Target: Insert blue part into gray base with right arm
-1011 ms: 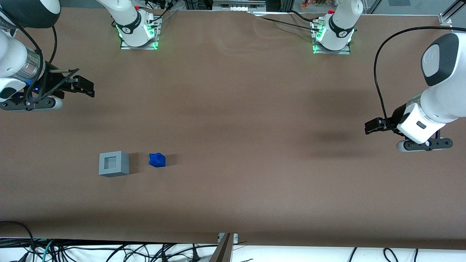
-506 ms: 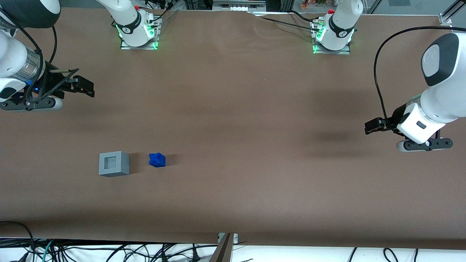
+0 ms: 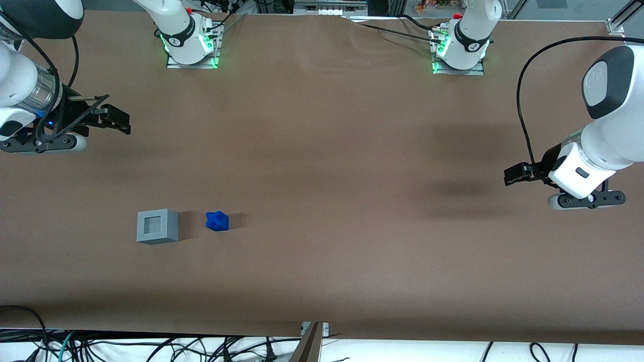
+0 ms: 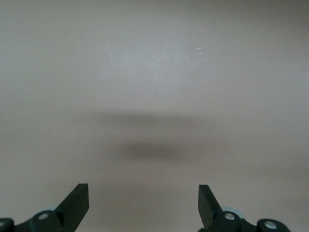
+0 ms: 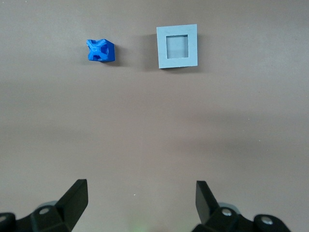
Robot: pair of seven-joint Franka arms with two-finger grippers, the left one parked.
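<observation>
The blue part [image 3: 217, 221] lies on the brown table beside the gray base [image 3: 157, 227], a small gap between them, on the side toward the parked arm's end. The base stands with its square recess facing up and empty. My right gripper [image 3: 121, 122] hangs above the table, farther from the front camera than both pieces and toward the working arm's end. It is open and empty. In the right wrist view the open gripper [image 5: 141, 187] is well apart from the blue part [image 5: 101, 50] and the gray base [image 5: 177, 47].
The brown table [image 3: 322, 176] runs wide under both arms. Two arm bases with green lights [image 3: 190, 48] [image 3: 459, 50] stand at the table edge farthest from the front camera. Cables [image 3: 151, 347] lie along the nearest edge.
</observation>
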